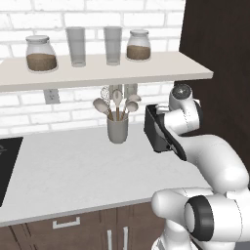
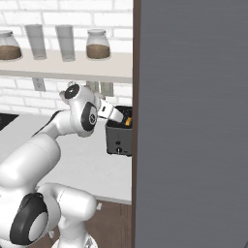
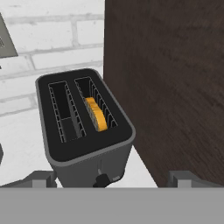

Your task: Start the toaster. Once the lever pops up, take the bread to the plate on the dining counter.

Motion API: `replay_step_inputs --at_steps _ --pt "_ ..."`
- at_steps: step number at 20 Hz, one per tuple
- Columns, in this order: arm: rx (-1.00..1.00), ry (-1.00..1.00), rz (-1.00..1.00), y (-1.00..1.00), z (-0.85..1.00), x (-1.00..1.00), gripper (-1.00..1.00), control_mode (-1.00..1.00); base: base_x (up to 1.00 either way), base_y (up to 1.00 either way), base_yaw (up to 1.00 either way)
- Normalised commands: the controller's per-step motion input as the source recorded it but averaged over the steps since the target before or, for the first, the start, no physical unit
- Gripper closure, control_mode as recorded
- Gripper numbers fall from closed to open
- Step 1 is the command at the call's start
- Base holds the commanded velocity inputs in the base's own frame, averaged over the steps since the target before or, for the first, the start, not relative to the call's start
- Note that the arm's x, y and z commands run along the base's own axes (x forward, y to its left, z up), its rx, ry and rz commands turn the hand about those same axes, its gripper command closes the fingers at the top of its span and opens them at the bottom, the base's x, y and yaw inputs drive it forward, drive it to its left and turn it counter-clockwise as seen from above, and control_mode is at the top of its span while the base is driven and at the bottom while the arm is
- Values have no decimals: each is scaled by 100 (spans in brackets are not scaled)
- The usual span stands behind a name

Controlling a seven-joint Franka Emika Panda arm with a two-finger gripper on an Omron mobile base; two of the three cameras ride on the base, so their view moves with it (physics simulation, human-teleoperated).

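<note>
Against the dark wood panel [image 3: 170, 87] at the counter's [image 1: 73, 171] right end stood the toaster [image 3: 83, 127], with the brick wall [image 3: 52, 35] behind it. One slice of bread [image 3: 96, 113] sat low in the slot nearer the panel, only its golden upper edge showing; the other slot looked empty. The black lever [image 3: 101, 180] low on the toaster's near face showed near the hand view's bottom. The gripper [image 3: 111, 180] hung above and in front of the toaster, jaws spread wide, holding nothing, only its fingertips [image 3: 41, 178] visible. From the left base view the arm hid most of the toaster; from the right, a grey slab [image 2: 193, 121] covered its far side. No lettering could be read anywhere. Left of it stood a utensil cup [image 1: 117, 128].
</note>
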Motion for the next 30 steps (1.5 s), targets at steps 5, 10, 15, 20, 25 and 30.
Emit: replay_step_inputs --at_steps 5,10,15,20,25,30 --pt "0 0 0 0 0 0 -100 -100 0 0 0" --pt "0 0 0 0 0 0 -100 -100 0 0 0" --pt "0 0 0 0 0 0 -100 -100 0 0 0" --pt "0 0 0 0 0 0 -100 -100 0 0 0" --pt "0 0 0 0 0 0 -100 -100 0 0 0" --pt "0 0 0 0 0 0 -100 -100 0 0 0"
